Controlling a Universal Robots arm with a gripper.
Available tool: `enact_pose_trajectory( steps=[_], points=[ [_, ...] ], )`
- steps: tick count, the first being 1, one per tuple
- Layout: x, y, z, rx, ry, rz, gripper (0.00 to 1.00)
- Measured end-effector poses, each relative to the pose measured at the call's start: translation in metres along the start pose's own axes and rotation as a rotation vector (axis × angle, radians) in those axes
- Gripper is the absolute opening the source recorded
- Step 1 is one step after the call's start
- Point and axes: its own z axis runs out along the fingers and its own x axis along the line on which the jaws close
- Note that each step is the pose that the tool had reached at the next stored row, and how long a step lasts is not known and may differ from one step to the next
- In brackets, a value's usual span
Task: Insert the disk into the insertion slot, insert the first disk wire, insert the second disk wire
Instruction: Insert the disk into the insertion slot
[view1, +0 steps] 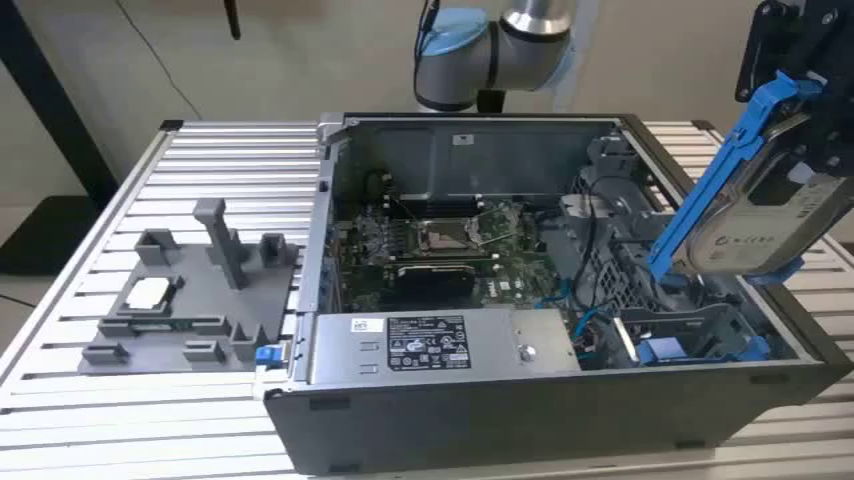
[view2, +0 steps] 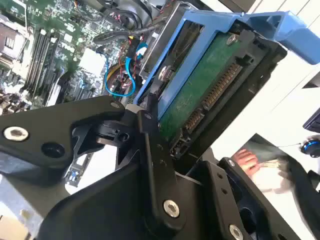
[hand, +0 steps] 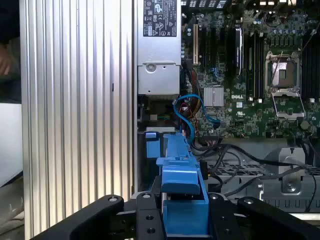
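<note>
Hanging tilted over the open computer case (view1: 400, 420), the disk (view1: 761, 215) is clamped in the gripper (view1: 805, 140), well above the insertion slot (view1: 683, 322), so I'd say the first step is unfinished and calls for squaring it to that bay

Exterior view: high and off the arm, looking down at a slant across the whole open dark grey sheet-metal computer case (view1: 534, 420), at middling range. Both wrist views: far closer, aimed past the bright-blue-framed silver-grey disk (hand: 182, 200) (view2: 200, 85) (view1: 761, 215) onto the green circuit-board motherboard (hand: 250, 107) (view2: 45, 50) (view1: 454, 240). Shared by all three: disk and motherboard.
</note>
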Motion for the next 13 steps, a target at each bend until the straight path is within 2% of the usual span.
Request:
enact_pose_trajectory(
  steps=[13],
  points=[
    [0.0000,-0.0001,0.0023,0.0000,0.0000,0.000,0.33]
  ],
)
